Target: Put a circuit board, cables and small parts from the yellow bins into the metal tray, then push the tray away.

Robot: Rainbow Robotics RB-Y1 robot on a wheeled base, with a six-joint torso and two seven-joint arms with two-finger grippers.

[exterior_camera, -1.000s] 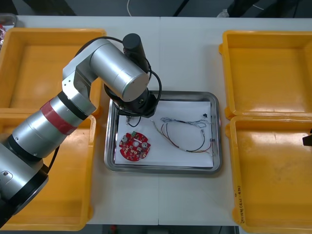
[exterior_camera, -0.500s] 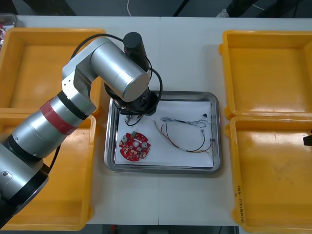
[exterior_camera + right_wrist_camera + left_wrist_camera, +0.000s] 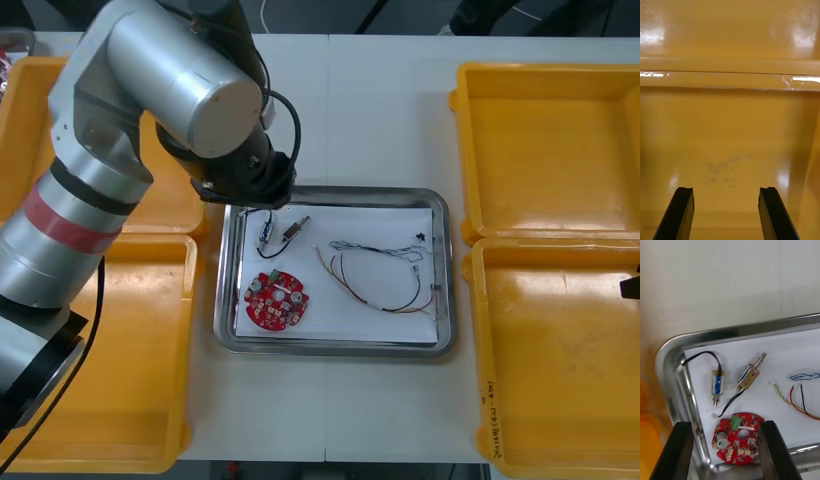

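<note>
The metal tray [image 3: 444,270], white inside, holds a round red circuit board [image 3: 276,300], red, yellow and black cables [image 3: 380,285] and a blue and white cable [image 3: 385,248]. Two small metal parts [image 3: 280,233], each on its own thin black cable, lie near its far left corner. My left arm [image 3: 190,90] hangs high over that corner. In the left wrist view my left gripper [image 3: 725,431] is open above the board [image 3: 738,437], with the blue part [image 3: 717,384] and the brass part [image 3: 748,375] lying free beyond the fingers [image 3: 681,450]. My right gripper [image 3: 726,191] is open over a bare bin floor.
Two yellow bins stand at the left [image 3: 100,400] and two at the right [image 3: 550,150], their floors bare where they show. A dark bit of the right arm [image 3: 630,287] pokes in at the right edge. The tray rim [image 3: 733,331] curves just beyond the two small parts.
My left gripper has opened and risen away from the tray's far left corner. The two small metal parts it was over now lie uncovered on the white liner. The right arm has not moved.
</note>
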